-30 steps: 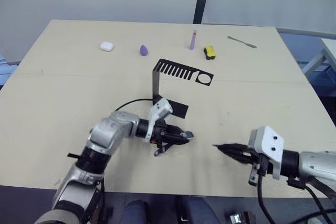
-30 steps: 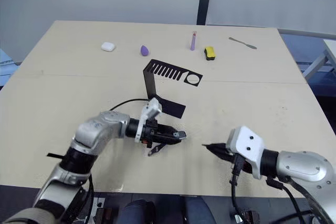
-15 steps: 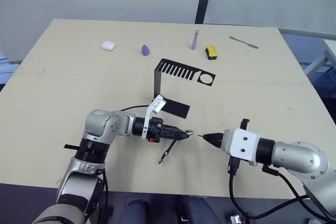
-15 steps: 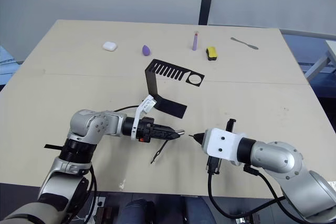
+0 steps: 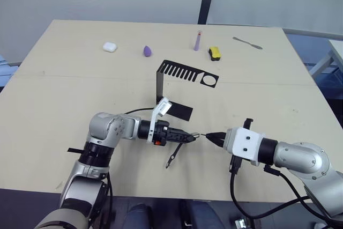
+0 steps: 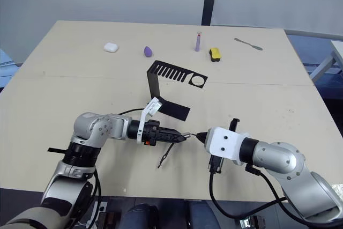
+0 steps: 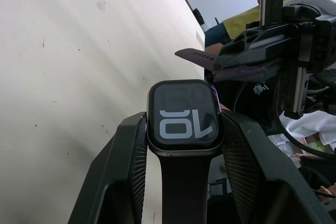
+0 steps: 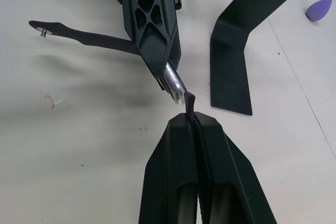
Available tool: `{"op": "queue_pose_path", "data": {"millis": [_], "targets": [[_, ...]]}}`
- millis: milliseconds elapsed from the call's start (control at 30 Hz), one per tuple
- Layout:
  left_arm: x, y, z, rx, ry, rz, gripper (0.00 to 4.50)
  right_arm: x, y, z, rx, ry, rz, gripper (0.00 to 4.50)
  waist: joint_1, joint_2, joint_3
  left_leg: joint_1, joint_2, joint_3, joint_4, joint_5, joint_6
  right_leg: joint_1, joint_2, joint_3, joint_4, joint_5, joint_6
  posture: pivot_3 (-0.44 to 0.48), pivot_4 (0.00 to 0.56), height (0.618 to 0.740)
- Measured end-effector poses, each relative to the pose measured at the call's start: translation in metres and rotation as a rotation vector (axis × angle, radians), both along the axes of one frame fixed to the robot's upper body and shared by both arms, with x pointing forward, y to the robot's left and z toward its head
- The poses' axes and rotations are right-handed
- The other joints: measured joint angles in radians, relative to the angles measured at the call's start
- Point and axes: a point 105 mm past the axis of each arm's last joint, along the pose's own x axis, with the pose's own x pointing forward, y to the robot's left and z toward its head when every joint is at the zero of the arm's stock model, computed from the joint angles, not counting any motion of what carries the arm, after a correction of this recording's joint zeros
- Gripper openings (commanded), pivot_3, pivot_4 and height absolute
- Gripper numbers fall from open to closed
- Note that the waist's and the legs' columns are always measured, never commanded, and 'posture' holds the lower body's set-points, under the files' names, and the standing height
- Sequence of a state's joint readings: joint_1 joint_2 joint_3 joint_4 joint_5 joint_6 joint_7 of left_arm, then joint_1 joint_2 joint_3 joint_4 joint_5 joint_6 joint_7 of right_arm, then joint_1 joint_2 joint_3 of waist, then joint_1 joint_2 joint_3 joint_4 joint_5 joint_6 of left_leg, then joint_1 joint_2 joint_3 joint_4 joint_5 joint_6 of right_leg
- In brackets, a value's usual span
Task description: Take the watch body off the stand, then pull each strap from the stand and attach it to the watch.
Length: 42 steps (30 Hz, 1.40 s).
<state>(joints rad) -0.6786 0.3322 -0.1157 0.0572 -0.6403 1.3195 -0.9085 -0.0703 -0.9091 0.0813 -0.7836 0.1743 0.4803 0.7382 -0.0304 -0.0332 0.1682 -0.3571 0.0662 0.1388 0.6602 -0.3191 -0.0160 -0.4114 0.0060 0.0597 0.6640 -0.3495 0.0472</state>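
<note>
2 claws: left claw [image 7: 183, 145] pinching watch body [image 7: 184, 119], right claw [image 8: 195, 124] pinching strap [image 8: 190, 103].

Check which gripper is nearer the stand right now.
Left. The left gripper, shut on the watch body, sits just in front of the stand base. The right gripper, pinching a strap, is farther off to the side.

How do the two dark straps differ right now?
The dark strap on the watch body is already attached and trails loose from the silver-rimmed watch body, which the left gripper clamps. The dark strap in the right gripper is loose, pinched on edge, its tip at the case's free end. Both are off the black bent-metal stand.
</note>
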Motion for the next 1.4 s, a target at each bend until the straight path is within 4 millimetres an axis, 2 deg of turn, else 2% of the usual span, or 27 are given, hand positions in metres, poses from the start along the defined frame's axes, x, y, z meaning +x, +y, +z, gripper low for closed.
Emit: {"op": "queue_pose_path", "data": {"millis": [1400], "targets": [[-0.0001, -0.0024, 0.0037, -0.024, -0.001, 0.004, 1.58, 0.0025, 0.003, 0.0004, -0.028, -0.02, 0.006, 0.0, 0.0, 0.0, 0.0, 0.0, 0.0, 0.0, 0.001, 0.0, 0.0, 0.0, 0.0, 0.0, 0.001, 0.0, 0.0, 0.0, 0.15, 0.74]]}}
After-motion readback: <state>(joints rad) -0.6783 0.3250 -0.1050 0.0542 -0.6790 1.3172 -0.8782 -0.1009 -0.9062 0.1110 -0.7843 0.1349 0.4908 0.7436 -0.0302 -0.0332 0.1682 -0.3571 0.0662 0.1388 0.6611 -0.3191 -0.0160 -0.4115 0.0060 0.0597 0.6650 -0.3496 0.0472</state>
